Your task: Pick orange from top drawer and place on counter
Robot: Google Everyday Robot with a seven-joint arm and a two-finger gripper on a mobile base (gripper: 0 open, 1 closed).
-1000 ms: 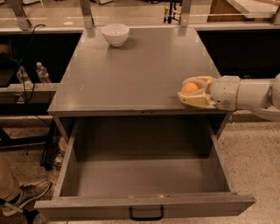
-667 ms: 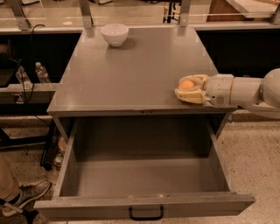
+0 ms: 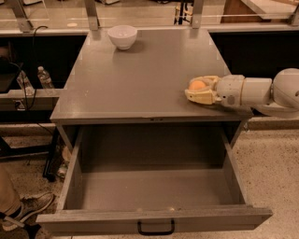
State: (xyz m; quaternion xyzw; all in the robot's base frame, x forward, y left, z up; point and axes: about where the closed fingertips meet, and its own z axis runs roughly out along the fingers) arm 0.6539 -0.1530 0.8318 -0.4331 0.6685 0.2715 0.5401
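Note:
The orange (image 3: 198, 85) sits between the cream fingers of my gripper (image 3: 195, 89), low over the right front part of the grey counter (image 3: 140, 79). The gripper is shut on the orange, and its white arm reaches in from the right edge. I cannot tell whether the orange touches the counter top. The top drawer (image 3: 154, 186) is pulled fully open below the counter and its inside shows nothing in it. Its black handle (image 3: 156, 228) is at the centre of the front panel.
A white bowl (image 3: 122, 36) stands at the back left of the counter. Metal posts (image 3: 92, 14) rise behind the counter. Plastic bottles (image 3: 44, 77) stand on a shelf at the left. A person's shoe (image 3: 25, 210) is on the speckled floor at bottom left.
My gripper has moved a little to the left and farther back over the counter with the orange in it. The drawer and bowl have not moved.

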